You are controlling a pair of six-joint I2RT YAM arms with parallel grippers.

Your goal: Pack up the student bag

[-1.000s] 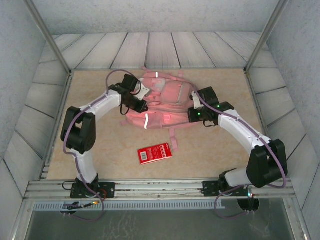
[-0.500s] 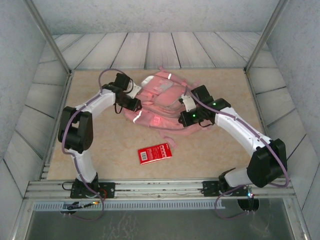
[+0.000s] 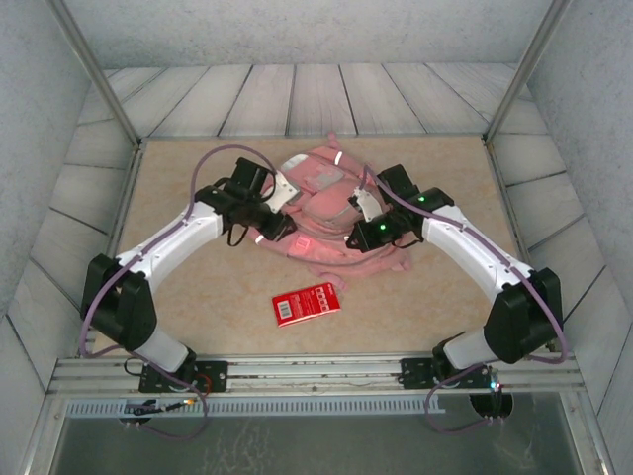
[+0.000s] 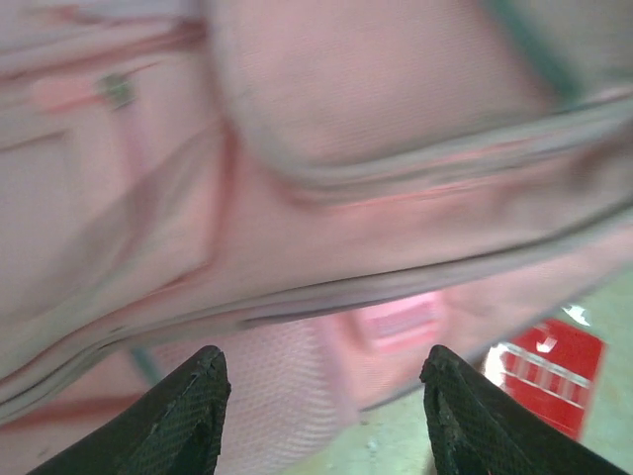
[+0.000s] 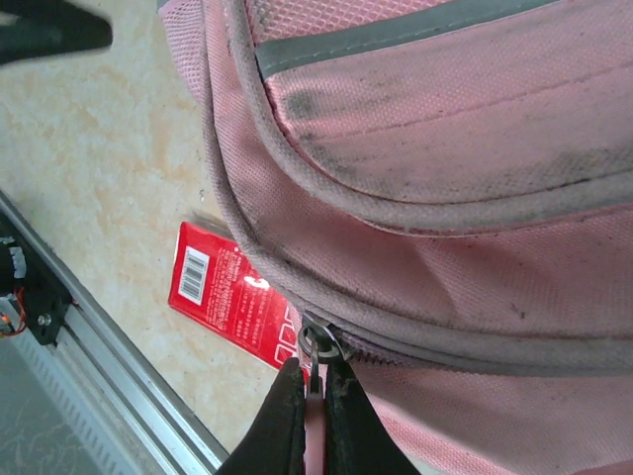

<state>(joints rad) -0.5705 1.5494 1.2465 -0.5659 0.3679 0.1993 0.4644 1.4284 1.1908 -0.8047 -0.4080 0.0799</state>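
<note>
The student bag (image 3: 321,203), a large pink backpack with grey piping and white reflective strips, lies bunched up in the middle of the table. My left gripper (image 3: 281,228) hovers at its left side. In the left wrist view that gripper (image 4: 324,371) is open, with blurred pink bag fabric (image 4: 326,198) close behind the fingers and nothing between them. My right gripper (image 3: 352,237) is at the bag's front right. In the right wrist view it (image 5: 316,381) is shut on the zip pull (image 5: 318,348) at the end of a zip seam on the bag (image 5: 445,148).
A flat red packet with a barcode (image 3: 307,303) lies on the tan table in front of the bag, also visible as the red packet (image 5: 232,297) beside my right fingers. The metal rail (image 3: 316,374) runs along the near edge, and grey walls enclose the sides.
My left gripper has opened and let go of the bag, and its arm has risen. The right gripper pulled left with the zip pull, and the bag bunched up.
</note>
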